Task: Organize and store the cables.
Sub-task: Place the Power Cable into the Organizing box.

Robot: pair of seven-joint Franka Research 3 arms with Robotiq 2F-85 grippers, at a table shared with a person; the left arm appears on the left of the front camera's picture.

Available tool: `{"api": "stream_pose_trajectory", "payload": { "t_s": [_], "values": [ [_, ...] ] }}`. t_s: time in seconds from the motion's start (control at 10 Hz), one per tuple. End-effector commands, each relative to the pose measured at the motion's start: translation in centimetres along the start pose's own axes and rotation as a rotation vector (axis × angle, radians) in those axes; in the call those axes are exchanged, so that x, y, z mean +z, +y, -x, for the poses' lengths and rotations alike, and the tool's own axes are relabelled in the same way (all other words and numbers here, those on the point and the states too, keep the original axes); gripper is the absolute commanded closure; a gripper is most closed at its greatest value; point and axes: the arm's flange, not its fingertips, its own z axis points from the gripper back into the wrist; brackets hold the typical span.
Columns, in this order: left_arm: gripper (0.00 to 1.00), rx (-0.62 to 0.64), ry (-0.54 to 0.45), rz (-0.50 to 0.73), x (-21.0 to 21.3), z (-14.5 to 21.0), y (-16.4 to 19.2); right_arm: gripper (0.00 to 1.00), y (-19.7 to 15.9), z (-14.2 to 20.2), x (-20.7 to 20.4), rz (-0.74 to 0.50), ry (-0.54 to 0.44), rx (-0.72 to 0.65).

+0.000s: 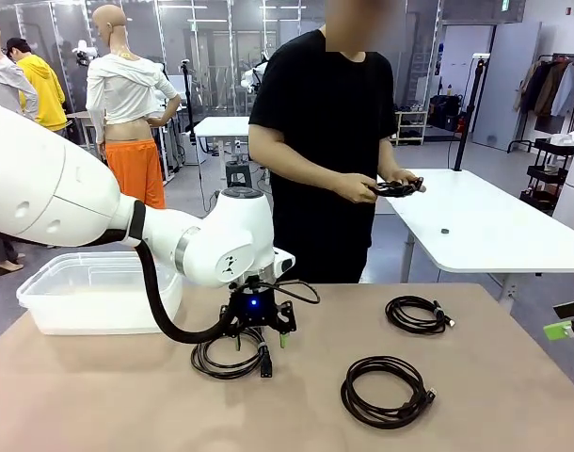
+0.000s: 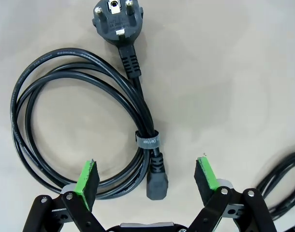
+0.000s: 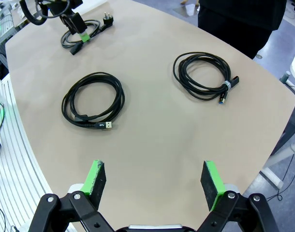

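Where the left arm reaches in over the tan table (image 1: 99, 405), the left gripper (image 2: 147, 175) stands with its jaws spread wide and nothing between the pads, poised directly above a coiled black power cord (image 2: 65, 121). Whether the fingers touch the cord cannot be told. The cord lies flat, its loops bound by a grey tie (image 2: 147, 141). Its mains plug (image 2: 116, 21) points away from the gripper, and its socket end (image 2: 157, 181) lies between the two green pads. A clear plastic bin (image 1: 89, 301) sits on the table's far left corner, near this cord but apart from it. A second cable (image 1: 386, 391) lies coiled near the middle of the table towards the robot's side. A third cable (image 1: 417, 314) lies coiled farther off to the right, well apart from the others. A fourth cable (image 1: 395, 187) is held by the person (image 1: 320, 122) standing at the far side, gripped in a hand (image 1: 356, 186) at waist height. The right gripper (image 3: 154, 180) hangs over the table's right edge with its jaws likewise wide, holding nothing.
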Motion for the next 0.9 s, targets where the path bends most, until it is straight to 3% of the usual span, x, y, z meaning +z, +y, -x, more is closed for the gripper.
{"api": "stream_pose_trajectory", "payload": {
  "t_s": [0.0,0.6,0.7,0.8],
  "values": [
    [0.0,0.013,-0.045,-0.007,-0.3,-0.8,-0.3,0.0,0.0,-0.2,0.0,0.0,-0.007,-0.021],
    [0.0,0.064,-0.018,0.003,-1.9,-1.3,-0.2,0.0,0.0,-0.2,0.0,0.0,-0.007,-0.021],
    [0.15,0.071,-0.024,0.003,-2.1,-1.3,-0.2,0.0,0.0,-0.2,0.0,0.0,-0.007,-0.021],
    [0.6,0.076,-0.033,0.002,-2.2,-1.4,-0.2,0.0,0.0,-0.2,0.0,0.0,-0.007,-0.021]
  ]
}}
